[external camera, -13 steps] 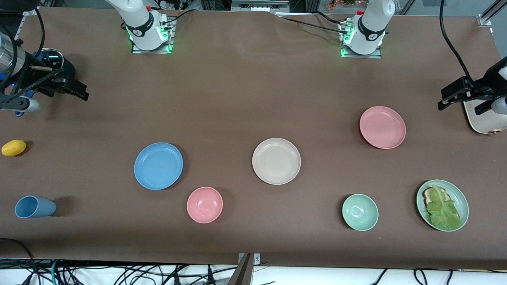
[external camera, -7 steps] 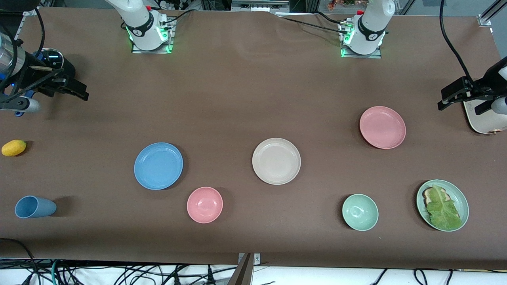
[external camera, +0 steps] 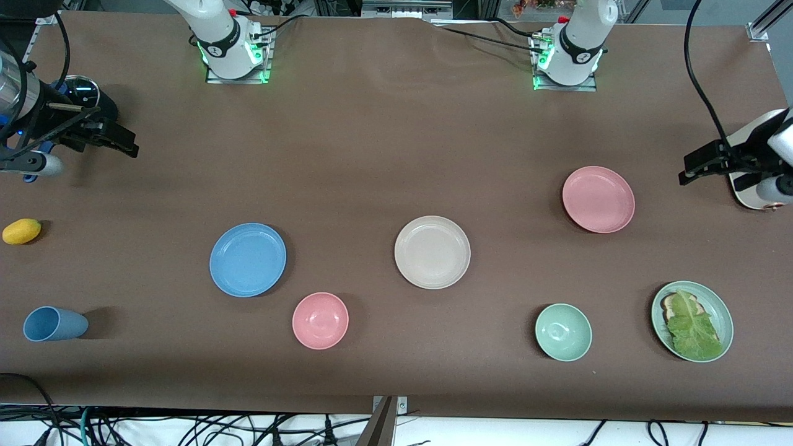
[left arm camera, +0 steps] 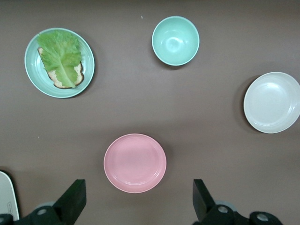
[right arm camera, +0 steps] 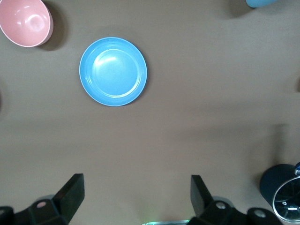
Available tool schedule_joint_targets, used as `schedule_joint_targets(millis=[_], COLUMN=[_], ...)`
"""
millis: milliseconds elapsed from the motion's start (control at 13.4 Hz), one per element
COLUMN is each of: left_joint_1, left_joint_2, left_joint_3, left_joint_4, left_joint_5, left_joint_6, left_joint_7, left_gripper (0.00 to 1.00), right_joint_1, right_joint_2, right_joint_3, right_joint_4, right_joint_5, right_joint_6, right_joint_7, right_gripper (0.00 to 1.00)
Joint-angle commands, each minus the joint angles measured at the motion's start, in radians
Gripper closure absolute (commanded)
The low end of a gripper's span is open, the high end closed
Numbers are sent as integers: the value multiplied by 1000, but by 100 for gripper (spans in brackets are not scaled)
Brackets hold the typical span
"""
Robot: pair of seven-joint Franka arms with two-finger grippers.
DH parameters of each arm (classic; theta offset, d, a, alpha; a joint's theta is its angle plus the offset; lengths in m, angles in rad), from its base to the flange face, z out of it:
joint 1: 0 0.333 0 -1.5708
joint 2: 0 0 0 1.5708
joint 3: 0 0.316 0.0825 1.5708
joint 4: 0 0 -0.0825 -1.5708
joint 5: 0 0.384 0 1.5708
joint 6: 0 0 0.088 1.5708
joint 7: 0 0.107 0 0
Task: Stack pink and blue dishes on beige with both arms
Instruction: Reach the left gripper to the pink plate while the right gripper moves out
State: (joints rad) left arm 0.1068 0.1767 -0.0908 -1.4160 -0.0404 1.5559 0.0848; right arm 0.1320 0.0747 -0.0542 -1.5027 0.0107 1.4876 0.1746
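Stacking is not yet begun: all three plates lie apart on the brown table. The wide, shallow matte beige plate sits at the middle of the front view. The matching matte blue plate lies at about the same height in the frame, toward the right arm's end. The matte pink plate lies a little higher in the frame, toward the left arm's end.

The left gripper hovers over the table at its own end, at mid-height in the frame, beside a boxy cream toaster. Its fingers are spread wide with nothing between them, and its wrist view frames the pink plate between them. The right gripper hangs over the table at the other end, high in the frame, equally spread and empty, with the blue plate in its wrist view.

These plates look light, rigid and smooth, probably moulded plastic, so they are likely to slide rather than break. With walls this low, the rim is the only real hold: one finger inside, one outside, pinched at the edge nearest each arm. A small deep pink bowl close to the blue plate should be avoided.
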Motion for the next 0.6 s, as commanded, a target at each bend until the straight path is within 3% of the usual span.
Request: schedule_joint_targets(millis=[0, 521], left_joint_1=[5, -29], left_joint_2=[59, 288], left_joint_3=[0, -12], left_joint_4=[28, 28], left_joint_5=[-4, -4], left_joint_6=[35, 115], left_joint_7=[21, 19], left_gripper=[0, 0], right_joint_1=[-8, -11], right_joint_2=[4, 8], right_joint_3=[4, 4], right_joint_4=[13, 15], right_joint_5=[12, 5], right_joint_6=[2, 10], right_joint_7=[2, -1], right_gripper=[0, 0])
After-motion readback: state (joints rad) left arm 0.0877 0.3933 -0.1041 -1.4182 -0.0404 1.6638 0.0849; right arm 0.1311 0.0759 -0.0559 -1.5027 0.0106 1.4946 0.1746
